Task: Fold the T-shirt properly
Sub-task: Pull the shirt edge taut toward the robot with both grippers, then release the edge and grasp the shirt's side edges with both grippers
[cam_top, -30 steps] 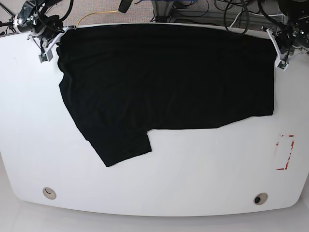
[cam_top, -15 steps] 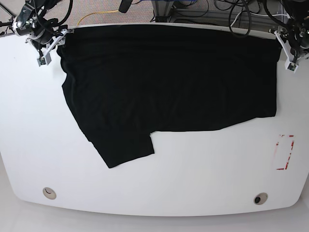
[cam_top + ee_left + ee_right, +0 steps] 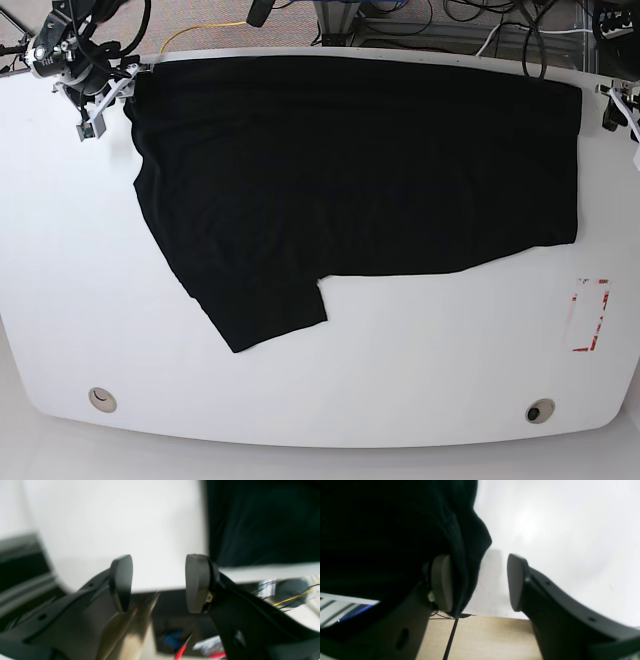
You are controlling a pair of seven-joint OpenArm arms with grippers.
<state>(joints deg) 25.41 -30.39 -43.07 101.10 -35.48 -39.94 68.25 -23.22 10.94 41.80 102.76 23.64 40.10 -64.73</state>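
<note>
The T-shirt point(image 3: 350, 170) lies flat on the white tabletop point(image 3: 330, 385), filling its far half, with its long axis running along the far edge from the far-left corner to near the far-right corner; one sleeve point(image 3: 262, 312) juts toward the near edge at the left. No print shows in any view, only black cloth. The base view gives the whole outline, while the arms appear there only as small shapes at the far corners. The left wrist view shows the left end effector point(image 3: 158, 582) with its pads apart and nothing between them, poised over bare tabletop beside the shirt's edge point(image 3: 260, 522); the blur makes its height hard to judge. The right wrist view shows the right end effector point(image 3: 480, 582) likewise spread, a fold of cloth point(image 3: 467, 555) draped against one pad point(image 3: 442, 582), the other clear of it.
</note>
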